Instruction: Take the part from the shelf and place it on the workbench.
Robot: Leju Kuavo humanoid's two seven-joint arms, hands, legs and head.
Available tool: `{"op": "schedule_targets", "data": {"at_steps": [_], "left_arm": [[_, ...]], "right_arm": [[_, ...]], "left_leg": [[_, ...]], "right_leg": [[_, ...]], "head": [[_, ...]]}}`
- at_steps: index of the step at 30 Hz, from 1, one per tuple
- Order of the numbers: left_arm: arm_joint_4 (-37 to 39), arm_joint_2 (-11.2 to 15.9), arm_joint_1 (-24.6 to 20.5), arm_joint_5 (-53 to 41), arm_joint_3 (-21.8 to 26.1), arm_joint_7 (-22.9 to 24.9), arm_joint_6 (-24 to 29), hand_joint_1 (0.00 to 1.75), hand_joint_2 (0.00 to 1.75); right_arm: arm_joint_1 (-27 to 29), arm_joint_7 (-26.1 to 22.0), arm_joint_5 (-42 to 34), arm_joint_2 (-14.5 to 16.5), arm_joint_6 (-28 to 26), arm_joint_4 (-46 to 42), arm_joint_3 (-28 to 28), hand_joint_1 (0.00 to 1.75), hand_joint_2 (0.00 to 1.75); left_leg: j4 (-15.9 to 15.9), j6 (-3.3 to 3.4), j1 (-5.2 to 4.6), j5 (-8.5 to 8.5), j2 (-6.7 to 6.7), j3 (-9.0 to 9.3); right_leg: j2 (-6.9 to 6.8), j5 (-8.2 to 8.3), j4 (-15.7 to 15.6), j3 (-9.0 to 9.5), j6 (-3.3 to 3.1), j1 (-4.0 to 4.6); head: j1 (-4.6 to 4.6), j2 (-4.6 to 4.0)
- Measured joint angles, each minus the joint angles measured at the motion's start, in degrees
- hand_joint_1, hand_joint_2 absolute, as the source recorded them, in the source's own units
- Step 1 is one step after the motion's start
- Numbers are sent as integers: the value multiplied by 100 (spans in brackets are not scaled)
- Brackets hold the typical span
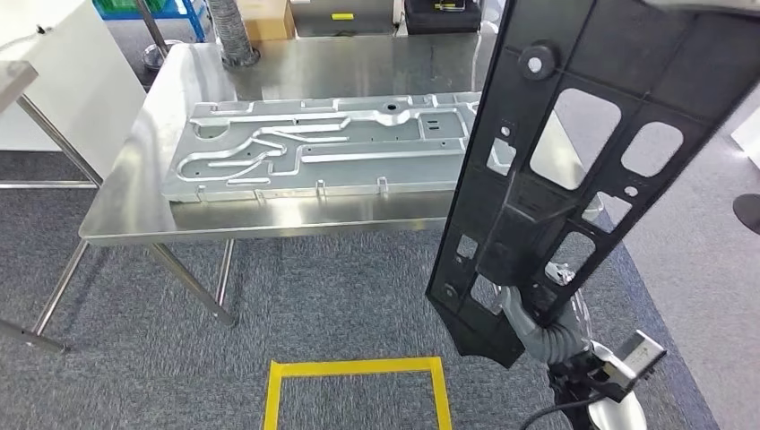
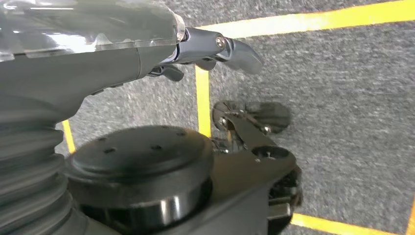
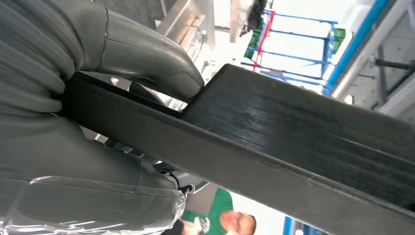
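The right hand [image 1: 524, 309] grips the long black part [image 1: 574, 152] near its lower end, thumb [image 3: 147, 54] pressed over the edge, holding it upright and tilted (probably to carry it clear of the floor). The part hangs just in front of the steel workbench [image 1: 134, 193], where a metal plate [image 1: 323, 148] already lies. The left hand [image 2: 215, 49] hangs empty over the carpet, fingers loosely apart.

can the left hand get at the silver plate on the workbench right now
Probably not yet. The left hand hangs down over the carpet beside the robot, while the silver plate lies on the workbench, which stands off ahead across bare floor.
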Motion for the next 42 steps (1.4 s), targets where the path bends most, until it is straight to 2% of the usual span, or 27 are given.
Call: {"op": "schedule_targets", "data": {"at_steps": [2,3,4,6,8,9,10,12,14,17,19,21,23,24,25,26,28,29,30,32,34,35,37,39,40,41,42], "left_arm": [[0,-13,1,-3,1,1,-2,0,175],[0,-20,-8,-3,1,-2,-5,0,175],[0,-27,-18,-4,1,-4,-10,0,175],[0,-34,-31,-13,1,-7,-26,0,175],[0,-40,-20,-28,1,-10,-37,0,175],[0,-42,-10,-34,1,-13,-41,0,175],[0,-43,-4,-39,1,-16,-43,0,175],[0,-43,-3,-49,2,-24,-45,0,175],[0,-43,-19,-62,1,-34,-46,0,175],[0,-42,-50,-85,1,-50,-50,0,175],[0,-42,-65,-87,1,-58,-54,0,175],[0,-43,-64,-80,1,-61,-55,0,175],[0,-42,-52,-67,4,-58,-54,0,175],[0,-41,-45,-60,5,-57,-53,0,175],[0,-41,-42,-55,7,-57,-50,0,175],[0,-42,-40,-50,7,-56,-46,0,175],[0,-42,-28,-41,8,-49,-34,0,175],[0,-42,-24,-39,9,-43,-28,0,175],[0,-43,-21,-40,10,-35,-24,0,175],[0,-46,-28,-47,11,-25,-20,0,175],[0,-48,-39,-62,11,-23,-21,0,175],[0,-50,-45,-72,11,-22,-21,0,175],[0,-54,-48,-86,11,-22,-21,0,175],[0,-57,-38,-95,12,-22,-20,0,175],[0,-58,-35,-100,13,-22,-17,0,175],[0,-59,-36,-108,13,-22,-15,0,175],[0,-60,-35,-115,13,-24,-13,0,175]], "right_arm": [[2,-1,-1,-7,-1,-16,0,171,175],[-7,-2,-4,-15,-2,-26,-1,171,175],[-18,1,-6,-26,-1,-36,-1,171,175],[-31,19,-5,-42,5,-44,-2,171,175],[-35,33,3,-55,10,-45,-2,171,175],[-46,36,10,-71,11,-49,-2,171,175],[-68,36,20,-95,12,-53,-2,171,175],[-133,40,42,-155,12,-60,-1,171,175],[-211,61,68,-209,5,-59,5,171,175],[-329,104,90,-285,-9,-68,12,171,175],[-404,114,94,-327,-8,-74,15,171,175],[-458,122,98,-360,-4,-76,38,171,175],[-487,128,103,-392,3,-71,87,171,175],[-494,128,105,-409,6,-66,116,171,175],[-503,129,107,-425,8,-62,140,171,175],[-518,129,109,-441,9,-57,164,171,175],[-566,131,112,-469,4,-39,209,171,175],[-594,134,115,-490,-1,-27,228,171,175],[-616,139,117,-509,-8,-16,242,171,175],[-647,147,115,-559,-25,-7,254,171,175],[-665,149,98,-621,-39,-6,261,171,175],[-669,148,89,-654,-44,-4,262,171,175],[-651,144,67,-710,-60,8,264,171,175],[-615,139,54,-750,-86,31,264,171,175],[-600,137,50,-767,-104,42,265,171,175],[-591,136,49,-781,-121,48,266,171,175],[-587,136,50,-796,-138,52,266,171,175]], "left_leg": [[-172,7,32,32,1,183],[-237,11,52,33,5,282],[-290,8,75,26,5,369],[-326,1,97,-39,5,469],[-327,-32,133,-142,-4,574],[-326,-60,159,-206,-10,649],[-324,-94,188,-276,-18,738],[-305,-174,227,-434,-22,912],[-305,-263,227,-565,-17,992],[-131,-396,232,-528,-6,979],[453,-442,248,-442,15,661],[1177,-455,252,-652,34,129],[1528,-449,251,-1061,38,-293],[1484,-437,249,-1155,39,-398],[1290,-415,244,-1087,40,-426],[975,-381,235,-840,43,-399],[318,-303,194,-132,48,-321],[124,-272,174,117,48,-286],[32,-244,161,234,44,-270],[-6,-186,164,217,32,-178],[-55,-116,175,179,23,-66],[-72,-91,180,152,20,-18],[-77,-59,169,66,12,63],[-74,-53,153,-34,-1,176],[-73,-54,146,-89,-8,251],[-72,-59,139,-146,-15,333],[-77,-69,134,-209,-21,401]], "right_leg": [[-2,32,90,29,53,-6],[-4,18,238,-38,86,-9],[-6,-41,485,-180,123,-21],[-10,-275,1123,-635,213,-81],[-16,-469,1463,-1021,304,-160],[-21,-431,1376,-1093,347,-197],[-28,-267,1122,-1079,389,-233],[-54,356,394,-946,447,-291],[-70,734,20,-885,373,-292],[-54,681,-13,-815,184,-269],[-58,597,-53,-683,105,-269],[-65,486,-75,-553,57,-254],[-56,362,-75,-413,36,-230],[-51,295,-75,-329,33,-218],[-48,228,-75,-238,34,-207],[-48,158,-76,-144,41,-196],[-41,25,-67,8,75,-171],[-33,-38,-71,56,106,-161],[-25,-72,-54,89,142,-153],[-19,-79,21,114,212,-157],[-24,-73,358,-31,255,-168],[-27,-142,657,-213,270,-173],[-29,-436,1319,-695,300,-174],[-29,-644,1579,-1034,306,-171],[-30,-579,1448,-1076,294,-168],[-29,-383,1161,-1043,272,-163],[-29,-43,768,-971,243,-154]], "head": [[0,0],[0,0],[1,0],[1,0],[1,0],[1,0],[1,0],[1,0],[2,0],[0,0],[-2,0],[-2,0],[-2,0],[-2,0],[-2,0],[-2,0],[-1,0],[-1,0],[-1,0],[-2,0],[-2,0],[-2,0],[-1,0],[-2,0],[-2,0],[-1,0],[-1,0]]}}
